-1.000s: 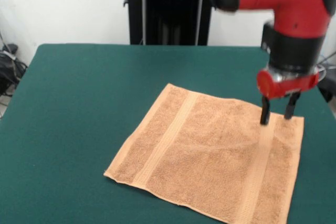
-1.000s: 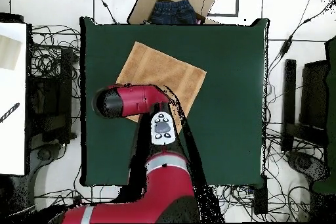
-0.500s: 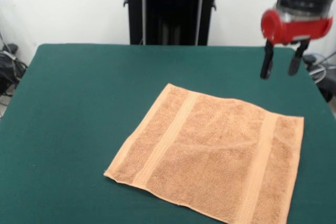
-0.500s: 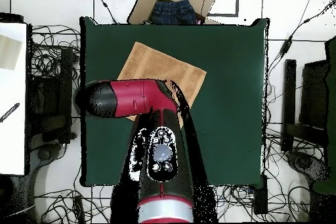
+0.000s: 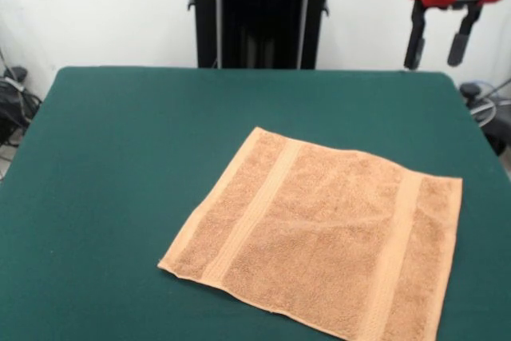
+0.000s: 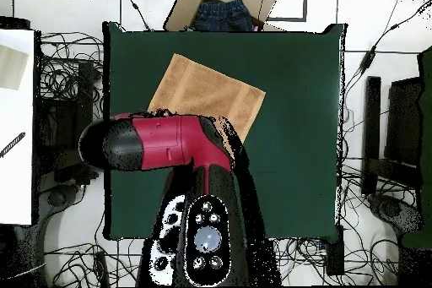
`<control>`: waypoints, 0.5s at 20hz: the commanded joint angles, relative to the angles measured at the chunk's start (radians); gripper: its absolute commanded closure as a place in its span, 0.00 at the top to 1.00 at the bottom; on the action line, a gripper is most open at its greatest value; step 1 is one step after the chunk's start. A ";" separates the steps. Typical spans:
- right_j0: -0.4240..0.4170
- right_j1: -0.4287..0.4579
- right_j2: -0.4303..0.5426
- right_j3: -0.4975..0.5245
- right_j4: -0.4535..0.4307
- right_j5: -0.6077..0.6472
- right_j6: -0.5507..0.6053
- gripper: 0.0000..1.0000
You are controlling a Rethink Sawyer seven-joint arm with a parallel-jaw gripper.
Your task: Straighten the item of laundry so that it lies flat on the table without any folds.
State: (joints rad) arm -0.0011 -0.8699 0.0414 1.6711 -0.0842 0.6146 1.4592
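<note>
Lying flat and unfolded, the towel rests on the table, turned at an angle to the table's edges, its two woven bands running straight across it. In the front view it sits toward the near right corner. The gripper hangs high above the towel's right part, fingers apart, holding nothing.

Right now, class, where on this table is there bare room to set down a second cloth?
The widest bare green lies between the towel and the table's left edge in the front view, plus the strip behind the towel. The towel's right corner runs near the table's edge, so it is tight there. The open claw hangs high above.
</note>
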 commanded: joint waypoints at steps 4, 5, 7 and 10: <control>0.015 -0.049 -0.046 0.148 -0.002 0.034 0.206 1.00; 0.014 -0.045 -0.046 0.149 -0.002 0.032 0.207 1.00; 0.008 -0.037 -0.044 0.159 -0.005 0.007 0.209 1.00; 0.012 -0.028 -0.049 0.162 -0.013 -0.014 0.218 1.00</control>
State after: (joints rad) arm -0.0006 -0.9061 0.0387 1.6914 -0.0849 0.6146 1.4592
